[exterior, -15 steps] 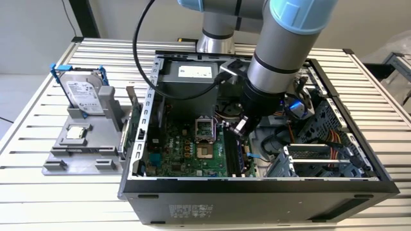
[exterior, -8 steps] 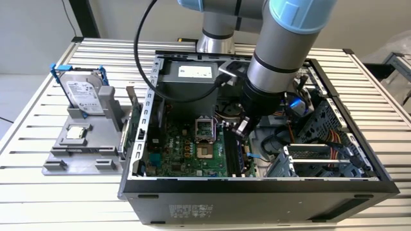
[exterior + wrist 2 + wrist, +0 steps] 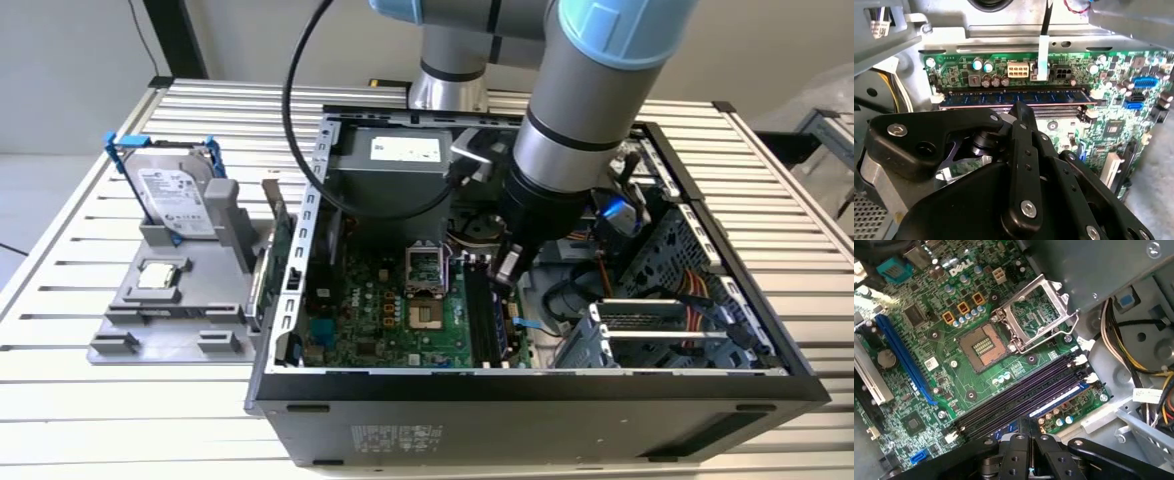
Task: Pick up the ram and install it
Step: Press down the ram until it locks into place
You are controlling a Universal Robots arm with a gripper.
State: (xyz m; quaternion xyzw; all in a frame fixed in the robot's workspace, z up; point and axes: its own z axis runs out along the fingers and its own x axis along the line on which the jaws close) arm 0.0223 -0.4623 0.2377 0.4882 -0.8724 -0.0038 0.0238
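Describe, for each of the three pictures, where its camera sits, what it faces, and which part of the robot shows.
Exterior view: off the arm, above the table, looking down into the open computer case; the arm reaches in.
Second wrist view: on the arm, facing the ram in its slot beyond the gripper.
First wrist view: on the arm, facing the motherboard's empty processor socket.
Both wrist views share the memory slots.

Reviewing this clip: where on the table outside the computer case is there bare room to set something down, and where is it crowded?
Bare slatted table lies in front of the grey holder and behind the hard drive. Inside the case it is crowded: motherboard, cables, and the gripper over the ram slots.
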